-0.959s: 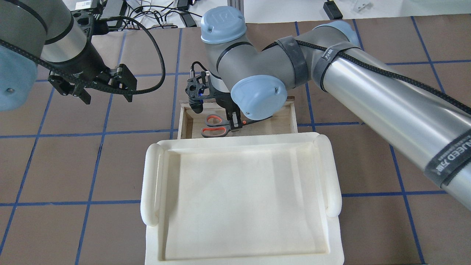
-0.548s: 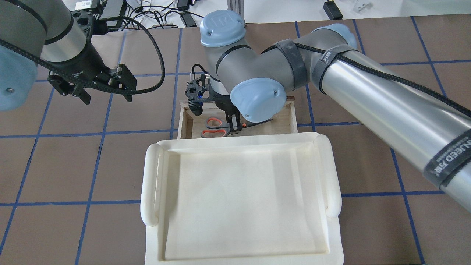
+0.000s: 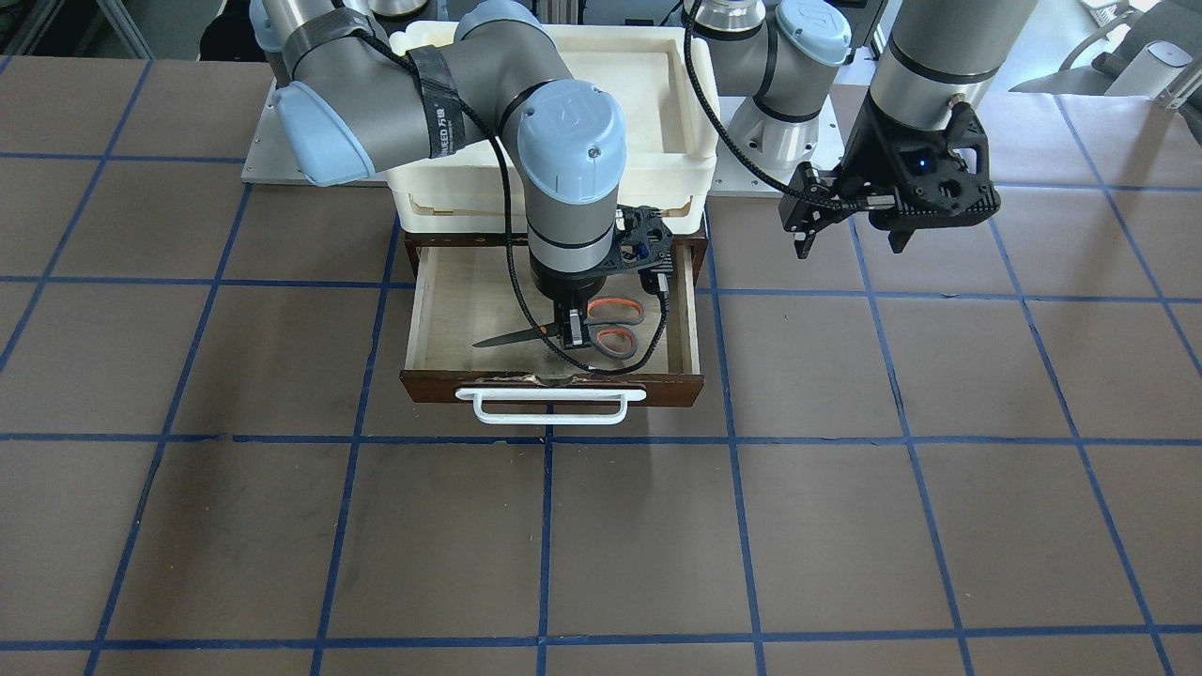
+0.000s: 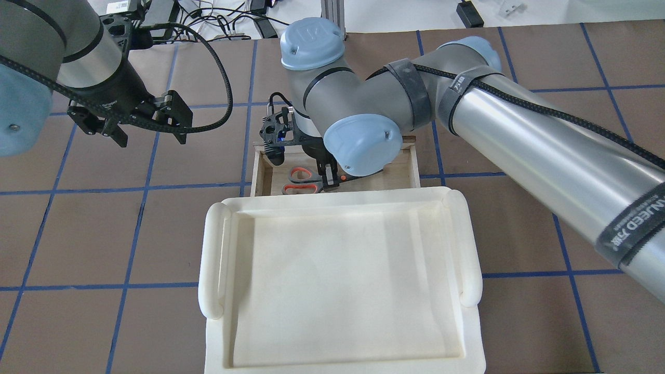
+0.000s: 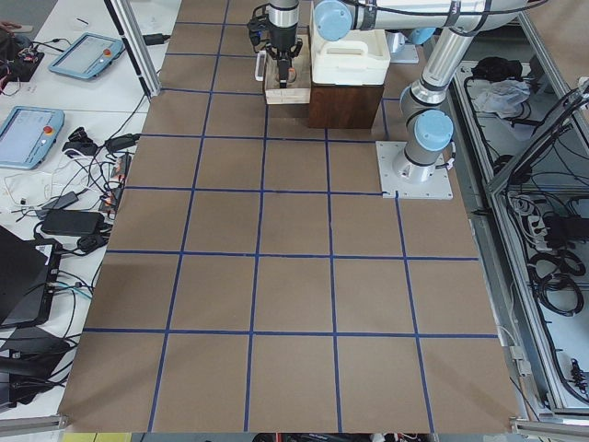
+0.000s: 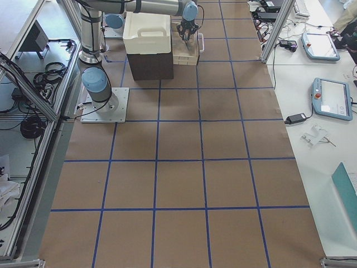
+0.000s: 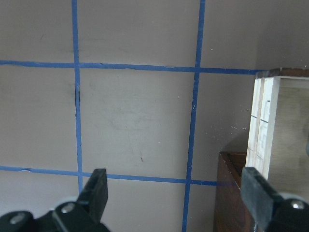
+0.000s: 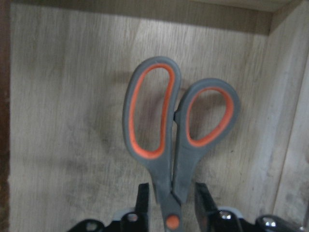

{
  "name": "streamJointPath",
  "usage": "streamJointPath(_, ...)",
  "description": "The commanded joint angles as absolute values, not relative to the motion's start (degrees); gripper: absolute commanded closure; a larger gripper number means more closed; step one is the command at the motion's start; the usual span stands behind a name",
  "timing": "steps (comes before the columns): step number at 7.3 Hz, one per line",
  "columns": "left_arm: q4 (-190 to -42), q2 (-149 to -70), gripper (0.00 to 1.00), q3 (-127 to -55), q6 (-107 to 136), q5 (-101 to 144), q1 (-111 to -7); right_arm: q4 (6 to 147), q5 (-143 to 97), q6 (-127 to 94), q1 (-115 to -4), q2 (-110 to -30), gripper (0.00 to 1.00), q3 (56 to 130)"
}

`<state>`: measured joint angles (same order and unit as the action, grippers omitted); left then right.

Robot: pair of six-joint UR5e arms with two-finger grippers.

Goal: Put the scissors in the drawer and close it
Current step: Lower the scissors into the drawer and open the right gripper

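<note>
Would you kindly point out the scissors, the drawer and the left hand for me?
scissors (image 8: 166, 174): right wrist view, on the grey handle shank.
drawer (image 3: 671, 387): front-facing view, on its dark front panel.
left hand (image 7: 176, 191): left wrist view, midway between its open fingertips.

My right arm (image 4: 545, 156): silver tube, darker grey joints, pale blue round caps (image 4: 311, 36) with small screws. One cap bears a raised logo (image 3: 566, 117). A black braided cable (image 4: 571, 122) lies along the tube, bound by black straps (image 4: 410, 78); one strap has grey lettering.

My left arm (image 4: 88, 52): same finish, with a black cable loop (image 4: 228, 98).

Both wrists have black latticed mounts (image 3: 939, 178) with a blue light.

Left gripper (image 4: 152, 138) and right gripper (image 8: 171, 192): black, with two flat fingers each.
</note>
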<state>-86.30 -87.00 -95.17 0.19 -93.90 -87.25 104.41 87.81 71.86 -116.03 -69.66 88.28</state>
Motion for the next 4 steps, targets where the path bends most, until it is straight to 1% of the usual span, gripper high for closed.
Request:
streamJointPath(1, -86.22, -87.01, 0.00, -95.10, 0.18, -93.78, -87.28, 104.59, 87.89, 71.81, -116.10, -70.05, 0.00, 88.94)
streamJointPath(4, -86.31, -86.92, 0.00, -95.10, 0.18, -93.95, -87.28, 104.94, 87.89, 71.02, -116.28, -70.31, 0.00, 88.95)
